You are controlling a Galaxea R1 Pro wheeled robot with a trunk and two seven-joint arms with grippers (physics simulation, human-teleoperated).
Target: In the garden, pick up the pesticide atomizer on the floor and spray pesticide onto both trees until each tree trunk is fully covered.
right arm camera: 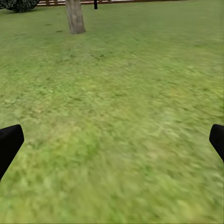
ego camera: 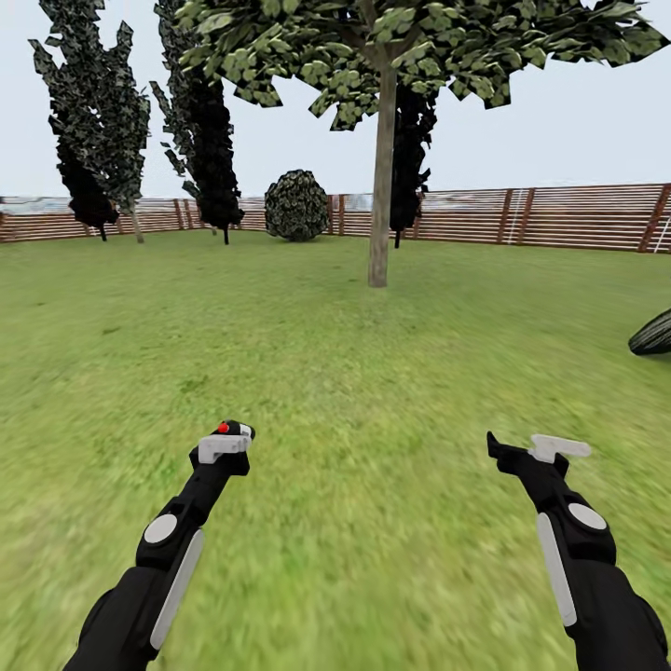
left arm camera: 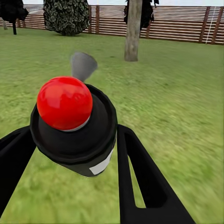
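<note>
Pesticide atomizer [left arm camera: 77, 128] is being clamped in the left gripper [ego camera: 226, 444], aimed toward the distant tree trunk [ego camera: 381, 177]; the right gripper [ego camera: 533, 453] is being held apart, empty.

Tree [ego camera: 380, 186] set ahead on the lawn [ego camera: 335, 373], fence [ego camera: 559, 216] behind it, bush [ego camera: 296, 205] to its left, conifers [ego camera: 93, 121] further left, atomizer [ego camera: 231, 431] held between the left jaws.
</note>
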